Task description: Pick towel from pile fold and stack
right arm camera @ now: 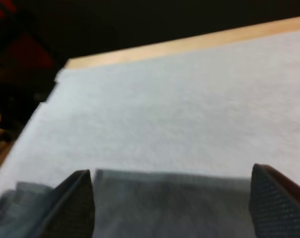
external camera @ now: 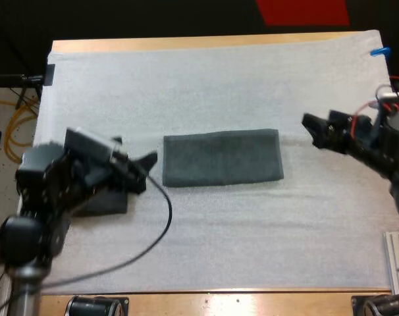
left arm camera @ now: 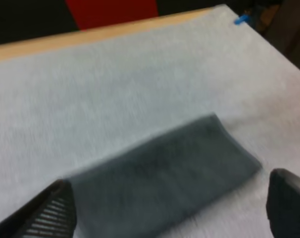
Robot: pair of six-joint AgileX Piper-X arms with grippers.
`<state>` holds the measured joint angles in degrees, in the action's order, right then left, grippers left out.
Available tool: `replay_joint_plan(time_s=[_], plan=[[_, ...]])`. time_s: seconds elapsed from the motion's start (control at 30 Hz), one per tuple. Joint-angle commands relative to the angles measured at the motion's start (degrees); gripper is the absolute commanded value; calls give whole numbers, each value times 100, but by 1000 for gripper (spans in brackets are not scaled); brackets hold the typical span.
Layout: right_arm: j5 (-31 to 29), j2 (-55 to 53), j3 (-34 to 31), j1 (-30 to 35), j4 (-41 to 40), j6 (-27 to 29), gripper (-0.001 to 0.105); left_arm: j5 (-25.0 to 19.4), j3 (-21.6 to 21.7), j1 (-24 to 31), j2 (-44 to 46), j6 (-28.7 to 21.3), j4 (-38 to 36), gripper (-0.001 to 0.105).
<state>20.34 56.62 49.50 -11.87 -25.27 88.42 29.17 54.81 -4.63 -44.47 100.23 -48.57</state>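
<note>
Towel (external camera: 222, 158) flat on white mat (external camera: 219, 85)

Wooden table (external camera: 186, 45) under a white mat (external camera: 219, 224), folded towel (external camera: 222, 158) at mid-mat, second towel (external camera: 110, 203) toward its left.

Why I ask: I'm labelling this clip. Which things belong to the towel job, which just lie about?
Job: folded towel; second towel under left arm; left tool, open; right tool, open.
Lying about: white mat; wooden table; ribbed grey part, near right corner.
</note>
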Motion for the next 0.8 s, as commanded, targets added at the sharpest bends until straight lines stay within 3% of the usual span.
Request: replay_joint_plan(time_s=[0.0,0.13,0.23,0.5,0.63,0.77], plan=[[-134,-161,49,36,-386,156,64,-31,37,18,119,22,-340,77],[-453,-537,49,36,-1412,180,64,-31,37,18,568,22,-1241,77],[-702,-575,49,36,-1860,180,64,-31,37,18,766,22,-1395,77],[-1113,323,76,36,-1369,180,64,-31,37,18,628,22,-1272,77],[-811,1256,249,52,-1250,180,64,-31,37,18,510,22,-1281,77],[-17,2243,486,202,-1148,180,64,-4,37,18,471,59,-1281,77]])
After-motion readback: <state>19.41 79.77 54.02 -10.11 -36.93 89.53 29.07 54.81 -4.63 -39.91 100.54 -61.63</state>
